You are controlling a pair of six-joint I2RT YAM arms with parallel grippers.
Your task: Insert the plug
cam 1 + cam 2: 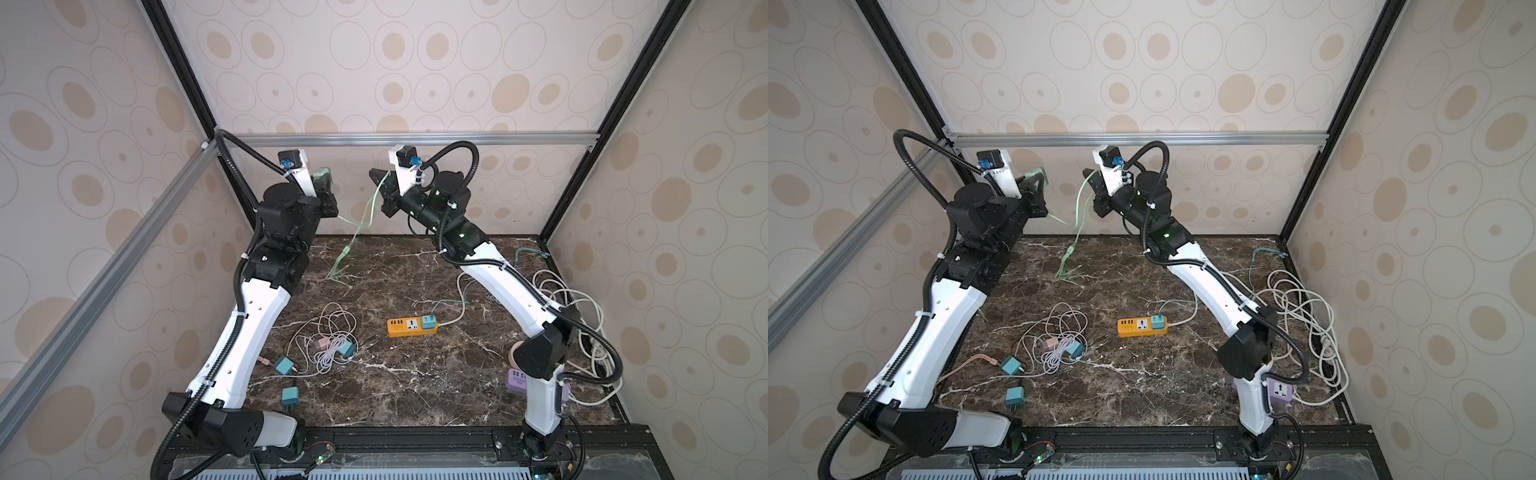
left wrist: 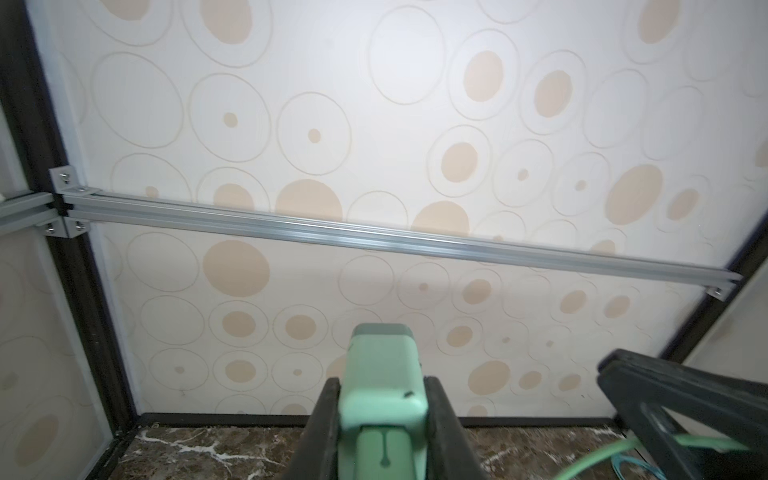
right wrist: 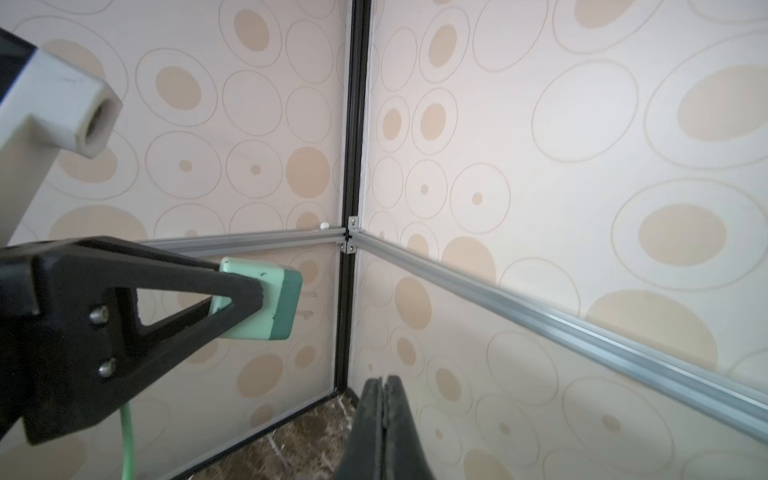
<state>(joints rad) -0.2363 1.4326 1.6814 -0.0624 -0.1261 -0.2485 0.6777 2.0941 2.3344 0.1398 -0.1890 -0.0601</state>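
You're mid-carry: the mint-green square plastic plug is clamped across its sides by the left jaws, which are only partly open around its body. It is held high near the back wall, well above the dark marble worktop. The plug's thin green cable trails down from it and drapes past the right arm. The right jaws are closed tight; the right wrist view shows nothing between their tips, and I can't tell whether they pinch the cable further back.

Your target looks to be the orange rectangular power strip, lying flat mid-worktop. There's no bin or tray here; besides a purple power strip near the right arm's base, the orange strip is the only holder. Its end socket already carries a teal adapter, and the white universal socket beside that is free.

Next, I'd judge, bring the plug down over that free socket with its prongs facing down and square to the slots, keep the cable slack, then press straight in
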